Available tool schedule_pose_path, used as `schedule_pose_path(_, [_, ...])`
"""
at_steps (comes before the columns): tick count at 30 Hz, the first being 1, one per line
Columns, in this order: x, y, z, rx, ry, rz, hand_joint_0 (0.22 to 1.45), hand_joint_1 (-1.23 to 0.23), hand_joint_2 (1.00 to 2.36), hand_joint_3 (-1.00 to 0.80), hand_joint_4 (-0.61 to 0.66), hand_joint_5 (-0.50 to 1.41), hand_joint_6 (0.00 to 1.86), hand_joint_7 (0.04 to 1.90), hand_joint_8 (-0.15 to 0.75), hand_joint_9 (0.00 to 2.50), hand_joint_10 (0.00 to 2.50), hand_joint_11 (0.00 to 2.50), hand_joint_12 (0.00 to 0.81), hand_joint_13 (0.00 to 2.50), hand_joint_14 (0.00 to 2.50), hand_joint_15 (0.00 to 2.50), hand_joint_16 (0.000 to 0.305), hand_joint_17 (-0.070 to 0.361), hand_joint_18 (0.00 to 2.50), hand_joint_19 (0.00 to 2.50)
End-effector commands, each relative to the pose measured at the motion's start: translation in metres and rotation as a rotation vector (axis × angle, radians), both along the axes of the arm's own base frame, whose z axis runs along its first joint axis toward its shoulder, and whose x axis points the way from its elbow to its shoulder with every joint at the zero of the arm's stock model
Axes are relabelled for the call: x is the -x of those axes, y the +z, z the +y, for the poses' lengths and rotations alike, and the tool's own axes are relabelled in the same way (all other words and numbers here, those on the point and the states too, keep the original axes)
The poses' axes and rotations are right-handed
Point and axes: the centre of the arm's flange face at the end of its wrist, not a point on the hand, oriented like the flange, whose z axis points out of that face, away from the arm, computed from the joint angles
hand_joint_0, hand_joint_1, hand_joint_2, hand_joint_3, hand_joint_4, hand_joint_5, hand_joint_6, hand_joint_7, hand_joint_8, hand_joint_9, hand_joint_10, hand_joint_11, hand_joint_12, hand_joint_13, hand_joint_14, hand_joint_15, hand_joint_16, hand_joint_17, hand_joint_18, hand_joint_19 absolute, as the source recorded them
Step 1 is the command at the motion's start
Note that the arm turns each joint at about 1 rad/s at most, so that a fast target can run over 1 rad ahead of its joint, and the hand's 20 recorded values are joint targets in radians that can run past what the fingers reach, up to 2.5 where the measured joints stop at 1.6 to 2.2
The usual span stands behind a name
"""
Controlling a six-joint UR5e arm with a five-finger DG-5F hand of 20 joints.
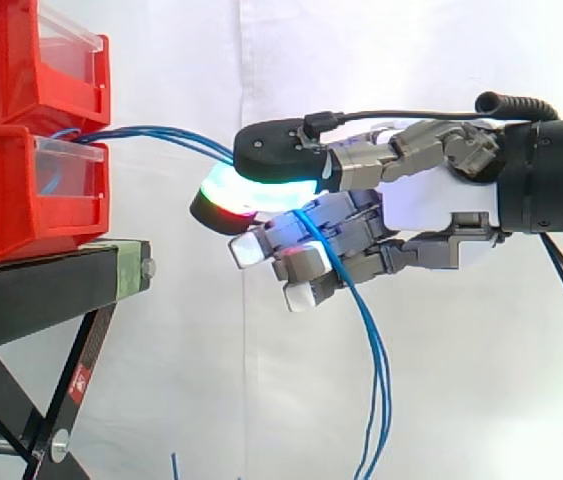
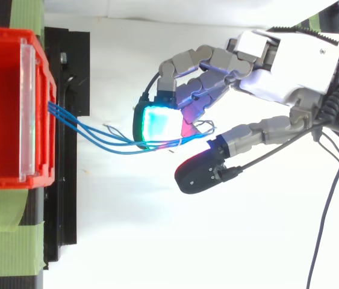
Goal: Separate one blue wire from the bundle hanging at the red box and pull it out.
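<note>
A bundle of thin blue wires (image 1: 161, 132) leaves the front of the lower red bin (image 1: 1, 200) and runs right, nearly level, to my hand (image 1: 426, 212). The fingers are curled and stand apart, and the wires lie loose across a glowing cyan and red pad (image 1: 246, 190). Past the fingers the wires drape over and hang down (image 1: 376, 380). From above, the wires (image 2: 97, 135) fan out from the bin's front wall (image 2: 44, 90) and meet over the glowing pad (image 2: 160, 123) of my hand (image 2: 289, 57). I cannot tell how many wires lie across the pad.
A second red bin (image 1: 21, 50) is stacked on the lower one. Both rest on a black stand (image 1: 41, 290) with green tape (image 2: 12, 253) at its edge. A white curtain hangs behind. Open space lies between the stand and my hand.
</note>
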Motion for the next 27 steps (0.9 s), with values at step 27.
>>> schedule_pose_path(27, [0.0003,-0.0002,-0.0002,0.000,-0.002,0.003,0.61,-0.68,1.02,-0.30,0.16,-0.16,0.70,1.27,0.346,0.85,0.02,0.87,0.359,1.12,0.02,1.46,0.047,0.106,0.60,0.99])
